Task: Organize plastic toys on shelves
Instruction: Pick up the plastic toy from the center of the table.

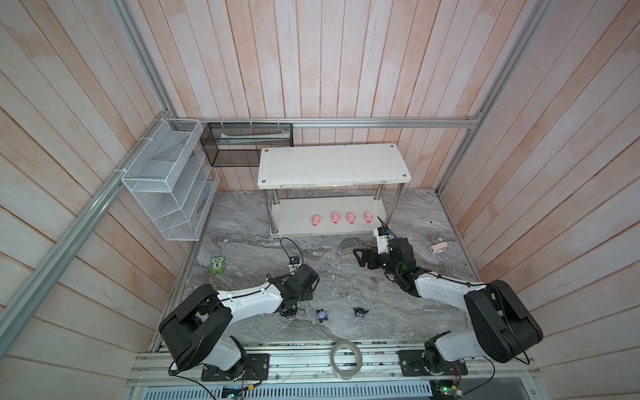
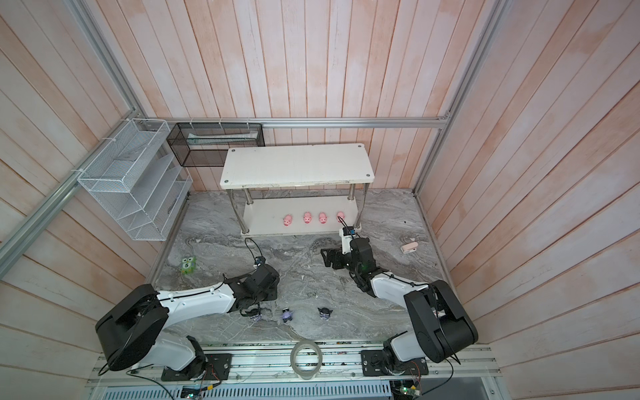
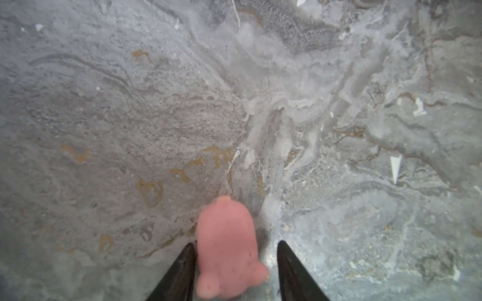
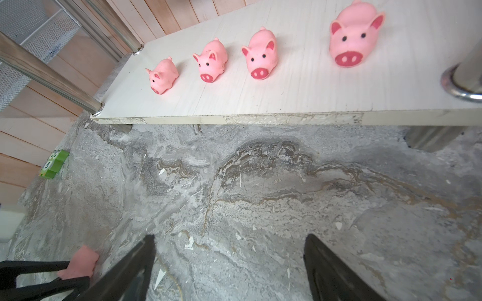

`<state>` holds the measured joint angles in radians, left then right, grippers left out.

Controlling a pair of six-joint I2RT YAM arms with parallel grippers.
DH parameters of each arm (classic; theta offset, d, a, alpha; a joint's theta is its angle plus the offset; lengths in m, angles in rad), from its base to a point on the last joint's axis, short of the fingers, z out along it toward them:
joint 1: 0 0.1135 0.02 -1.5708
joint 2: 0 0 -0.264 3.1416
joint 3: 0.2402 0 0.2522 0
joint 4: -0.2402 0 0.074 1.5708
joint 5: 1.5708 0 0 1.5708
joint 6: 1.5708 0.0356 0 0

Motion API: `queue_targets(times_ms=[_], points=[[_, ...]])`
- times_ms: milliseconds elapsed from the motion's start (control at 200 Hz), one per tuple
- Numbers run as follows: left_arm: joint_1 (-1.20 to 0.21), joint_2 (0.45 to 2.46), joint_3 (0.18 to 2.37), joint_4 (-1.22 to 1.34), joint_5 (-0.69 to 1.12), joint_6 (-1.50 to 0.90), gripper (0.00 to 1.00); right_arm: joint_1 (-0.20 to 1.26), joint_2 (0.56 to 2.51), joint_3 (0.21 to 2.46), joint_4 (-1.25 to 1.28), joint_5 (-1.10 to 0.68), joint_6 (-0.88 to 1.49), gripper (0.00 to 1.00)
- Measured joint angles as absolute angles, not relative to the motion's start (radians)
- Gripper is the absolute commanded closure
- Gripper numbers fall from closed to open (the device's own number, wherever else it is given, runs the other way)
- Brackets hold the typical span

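Shelves are noted at upper centre of both top views. The top board is bare. The lower board carries four pigs in a row toward its right end, and its left part is unfilled.

White wire rack, upper left: contents cannot be made out. Black mesh basket beside it: something pale and long is seen inside, not identified.

Right gripper is held spread and empty above the marble table, just before the lower board.

Left gripper is seen straddling the fifth pig at lower centre of the left wrist view, down at the table. One finger is laid against its flank and a sliver of table shows before the other, so no firm clamp is judged yet. The pig's long axis is lined up with the fingers, so a squeeze across its width is called for. The left arm is plainly the nearer.

Three figurines are found on the table, lower centre.
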<state>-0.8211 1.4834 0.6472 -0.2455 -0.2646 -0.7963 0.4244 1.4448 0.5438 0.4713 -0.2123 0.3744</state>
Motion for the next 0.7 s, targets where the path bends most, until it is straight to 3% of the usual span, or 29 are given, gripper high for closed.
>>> queue_targets(times_ms=[245,700], points=[[-0.821,1.504,0.664,-0.245,-0.279,-0.788,0.62,0.424,1.459,0.551,0.472,-0.216,0.374,0.11],[-0.802,1.467,0.749,-0.266,-0.312,-0.67,0.65,0.424,1.473,0.564,0.472,-0.216,0.374,0.11]])
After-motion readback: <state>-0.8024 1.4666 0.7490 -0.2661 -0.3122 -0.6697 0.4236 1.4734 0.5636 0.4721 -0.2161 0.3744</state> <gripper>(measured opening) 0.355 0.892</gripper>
